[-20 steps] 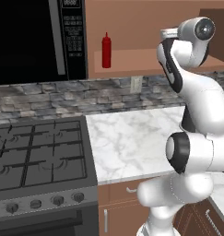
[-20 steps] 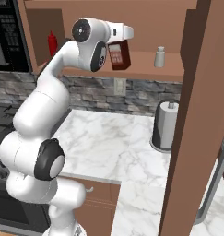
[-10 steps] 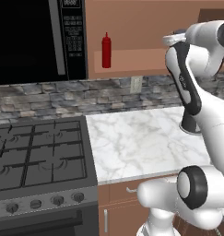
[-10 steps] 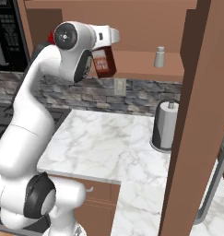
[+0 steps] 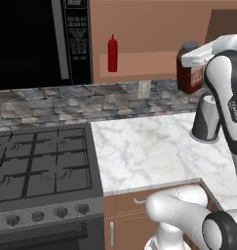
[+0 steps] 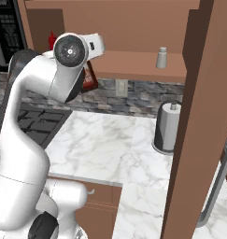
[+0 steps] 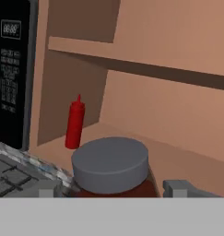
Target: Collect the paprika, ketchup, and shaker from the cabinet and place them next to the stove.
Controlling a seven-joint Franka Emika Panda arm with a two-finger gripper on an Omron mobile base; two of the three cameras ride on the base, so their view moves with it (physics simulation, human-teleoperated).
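Observation:
My gripper (image 7: 112,188) is shut on the paprika (image 7: 110,167), a squat dark reddish-brown jar with a grey cap. One fingertip (image 7: 45,189) shows on each side of it. The jar (image 5: 188,74) hangs in the air in front of the cabinet (image 5: 139,64), above the right part of the counter. In the right base view the paprika (image 6: 90,77) peeks out behind my arm. The slim red ketchup (image 5: 112,53) stands upright at the shelf's left end, beside the microwave. The tiny pale shaker (image 6: 161,58) stands at the shelf's right end. The stove (image 5: 39,168) lies at lower left.
A black microwave (image 5: 39,41) hangs above the stove. The white marble counter (image 5: 144,151) runs right of the stove. A white knob-topped cylinder (image 6: 167,127) stands at its back right, against a tall brown panel (image 6: 199,116). My own arm (image 6: 35,116) hides much of the left side.
The arm has pulled the paprika out of the cabinet shelf and carried it left and lower, toward the stove side. Ketchup and shaker have not moved.

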